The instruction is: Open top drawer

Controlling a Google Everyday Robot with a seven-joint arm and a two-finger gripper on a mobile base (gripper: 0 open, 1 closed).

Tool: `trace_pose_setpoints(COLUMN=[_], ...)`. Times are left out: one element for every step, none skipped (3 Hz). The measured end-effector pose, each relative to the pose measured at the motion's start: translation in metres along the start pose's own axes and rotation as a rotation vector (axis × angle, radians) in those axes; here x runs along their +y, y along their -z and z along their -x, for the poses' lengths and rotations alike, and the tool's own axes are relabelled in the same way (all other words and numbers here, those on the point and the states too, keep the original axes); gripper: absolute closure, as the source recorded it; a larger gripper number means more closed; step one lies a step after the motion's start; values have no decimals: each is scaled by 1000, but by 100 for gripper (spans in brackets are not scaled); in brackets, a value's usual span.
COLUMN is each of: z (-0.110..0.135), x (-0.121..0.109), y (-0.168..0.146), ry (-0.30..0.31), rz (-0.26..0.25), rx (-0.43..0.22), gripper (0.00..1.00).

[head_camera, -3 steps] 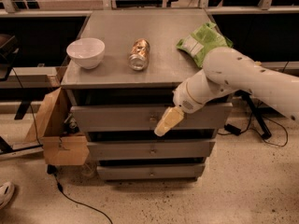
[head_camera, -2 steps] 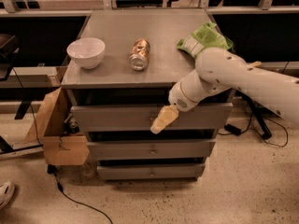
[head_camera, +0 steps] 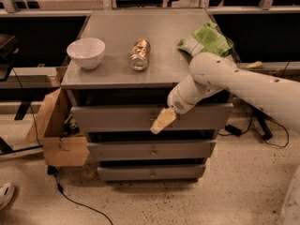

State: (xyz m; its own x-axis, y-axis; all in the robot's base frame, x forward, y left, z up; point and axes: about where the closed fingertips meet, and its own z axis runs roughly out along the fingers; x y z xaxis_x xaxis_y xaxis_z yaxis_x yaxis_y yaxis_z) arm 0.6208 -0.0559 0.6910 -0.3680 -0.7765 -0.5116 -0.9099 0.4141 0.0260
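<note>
The top drawer [head_camera: 108, 118] is the uppermost and tallest grey front of a metal cabinet, under the cabinet's flat top [head_camera: 140, 78]. My gripper [head_camera: 158, 123], tan at the tip of a white arm coming in from the right, is against the middle of that front. The knob shows just left of the gripper's fingers. A dark gap shows between the drawer front and the cabinet top.
A white bowl [head_camera: 86, 52], a can lying on its side [head_camera: 139, 54] and a green chip bag [head_camera: 206, 40] lie on the cabinet top. Two shorter drawers [head_camera: 150, 150] [head_camera: 150, 173] sit below. An open cardboard box [head_camera: 61, 135] stands at the left. Cables cross the floor [head_camera: 70, 198].
My gripper has moved left along the top drawer front and now rests at its centre. The drawer front has not visibly moved.
</note>
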Motion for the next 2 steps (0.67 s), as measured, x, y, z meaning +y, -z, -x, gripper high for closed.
trace_pose_setpoints(z=[-4,-1], x=[-2,-3], y=[-7,-3], ry=[0,0], rz=[10,10], rx=[9,9], gripper=[38,62])
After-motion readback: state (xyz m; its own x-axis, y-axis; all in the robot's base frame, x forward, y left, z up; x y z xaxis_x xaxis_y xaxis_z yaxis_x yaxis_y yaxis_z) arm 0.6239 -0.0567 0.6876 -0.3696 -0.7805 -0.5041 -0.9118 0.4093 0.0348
